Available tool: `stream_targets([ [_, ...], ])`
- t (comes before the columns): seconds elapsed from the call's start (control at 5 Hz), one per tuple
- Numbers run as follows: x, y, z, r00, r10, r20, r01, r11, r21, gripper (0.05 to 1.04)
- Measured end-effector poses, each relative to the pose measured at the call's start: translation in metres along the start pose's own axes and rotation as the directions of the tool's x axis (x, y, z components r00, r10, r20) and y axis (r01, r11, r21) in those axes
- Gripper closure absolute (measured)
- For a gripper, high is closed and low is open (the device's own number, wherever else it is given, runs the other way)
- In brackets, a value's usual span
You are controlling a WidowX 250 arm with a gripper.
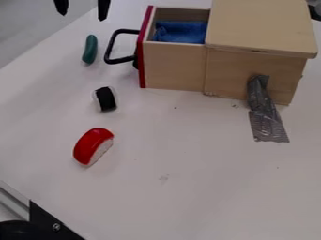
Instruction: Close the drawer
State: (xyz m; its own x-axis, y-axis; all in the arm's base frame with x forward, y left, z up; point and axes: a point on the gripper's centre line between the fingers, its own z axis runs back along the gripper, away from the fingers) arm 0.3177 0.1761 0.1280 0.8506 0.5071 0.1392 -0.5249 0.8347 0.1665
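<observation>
The black gripper (82, 8) hangs at the top left edge of the camera view, its two fingers apart with nothing between them. To its right and lower stands the wooden box (251, 70), with its drawer (173, 65) pulled out toward the left. The drawer has a red front panel (144, 51) and a black handle (110, 47) that sticks out to the left. A blue cloth (180, 32) lies inside the drawer. Gripper and handle are apart.
Left of the handle lies a green toy vegetable (90, 49). Below are a black-and-white piece (105, 99) and a red-and-white piece (93, 146). Grey tape (266, 112) runs from the box onto the white table (201, 187). A metal rail with a black bracket is at the lower left.
</observation>
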Motion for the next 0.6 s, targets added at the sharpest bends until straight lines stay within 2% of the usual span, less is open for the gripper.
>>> stream_targets([
  [0.4, -0.004, -0.003, -0.025, 0.997, -0.002, -0.077, 0.003, 1.000, 0.014, 0.085],
  [0.6, -0.001, -0.004, -0.026, 0.997, 0.001, -0.080, 0.001, 1.000, 0.015, 0.085],
])
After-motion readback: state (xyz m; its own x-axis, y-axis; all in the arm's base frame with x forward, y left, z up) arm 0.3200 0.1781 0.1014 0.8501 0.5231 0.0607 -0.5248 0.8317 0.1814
